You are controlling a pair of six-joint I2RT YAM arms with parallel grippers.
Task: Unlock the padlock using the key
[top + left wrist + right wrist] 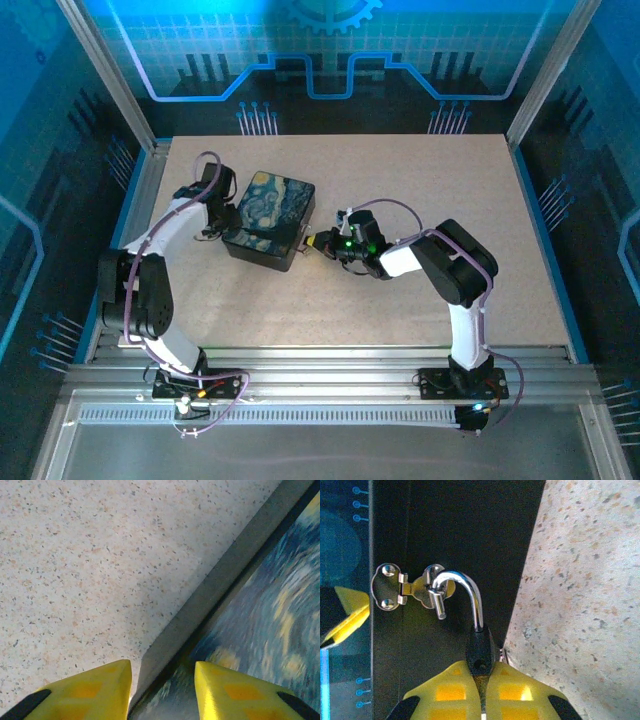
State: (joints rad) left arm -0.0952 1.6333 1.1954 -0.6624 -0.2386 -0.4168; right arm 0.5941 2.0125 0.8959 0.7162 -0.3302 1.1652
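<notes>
From my remote seat, nearest to me on the table (420,200) was the right gripper (481,674), reaching in from 3 o'clock towards the box (268,205). Its yellow fingers were pressed together on a thin pale sliver, the key (482,707), which ran straight up between the pads to the base of the padlock (479,650).

The padlock's small dark body sat just at the fingertips, against the box's dark side at about the 4 o'clock corner of the box as I saw it from above. Its shackle (465,585) arched towards 11 o'clock and passed through the loop of the silvery hasp (410,587). The shackle's short leg hung with its end clear of the body.

The box lay left of the table's middle, at roughly 9 o'clock, lid down with the swirling blue-yellow print on top, so I could not see what it held.

Farthest off, at the box's 9 o'clock side, the left gripper (161,666) had its fingers apart, straddling the box's edge, one over the speckled table and one over the lid. I could not tell whether either touched it.
</notes>
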